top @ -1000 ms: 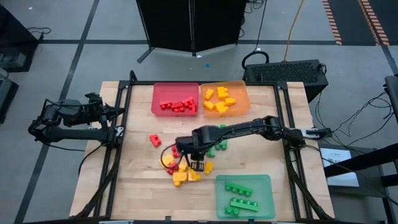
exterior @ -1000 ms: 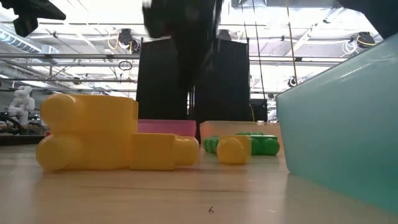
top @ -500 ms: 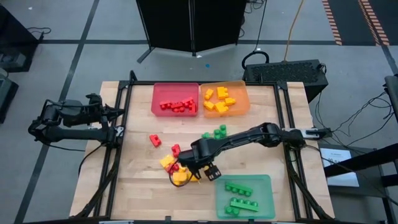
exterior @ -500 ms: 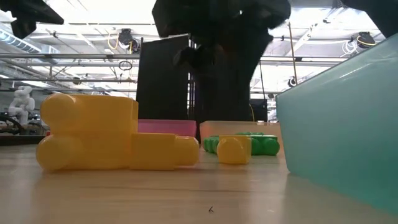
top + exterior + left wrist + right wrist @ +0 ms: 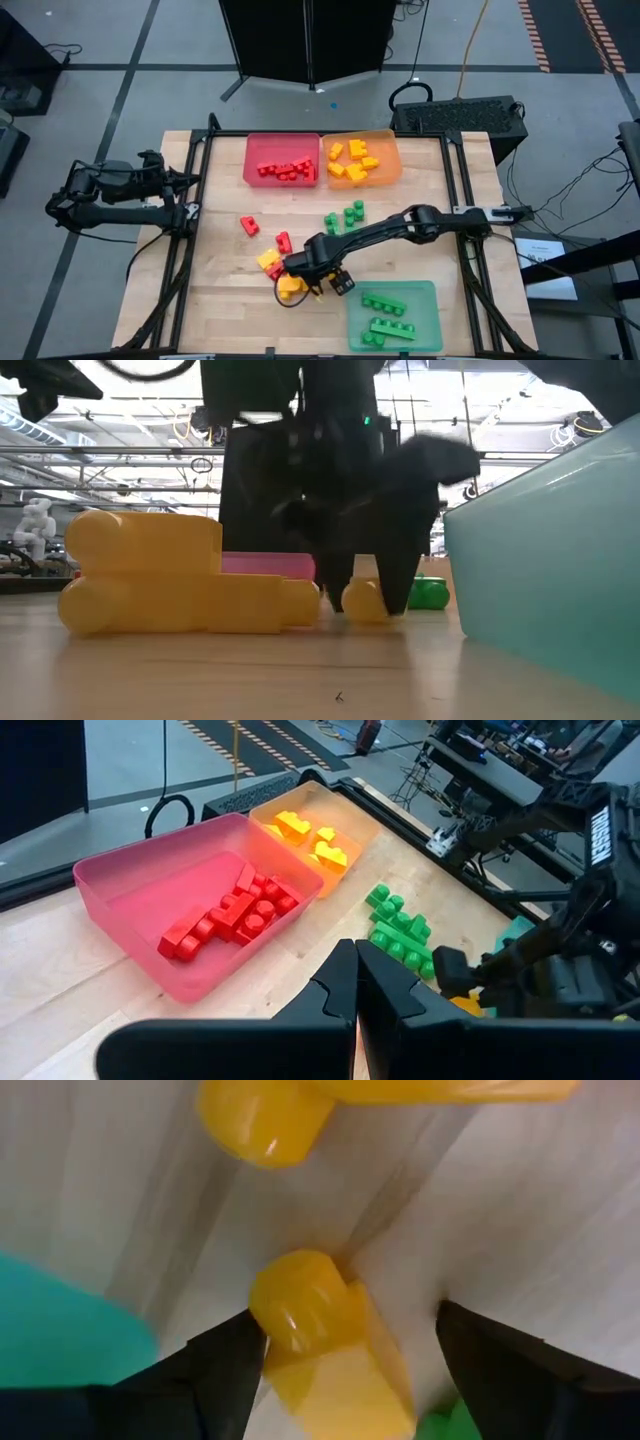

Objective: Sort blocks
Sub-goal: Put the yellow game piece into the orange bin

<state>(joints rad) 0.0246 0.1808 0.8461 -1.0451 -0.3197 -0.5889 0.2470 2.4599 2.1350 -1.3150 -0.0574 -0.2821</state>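
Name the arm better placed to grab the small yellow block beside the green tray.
Right. Its open hand already straddles the small yellow block on the table. The left hand, shut, waits at the table's left edge, far from the block.

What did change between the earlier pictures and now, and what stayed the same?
The right gripper opened and came down toward the table's near side; its fingers now straddle a small yellow block without closing on it. The left gripper stayed shut at the table's left edge. The trays' contents look unchanged.
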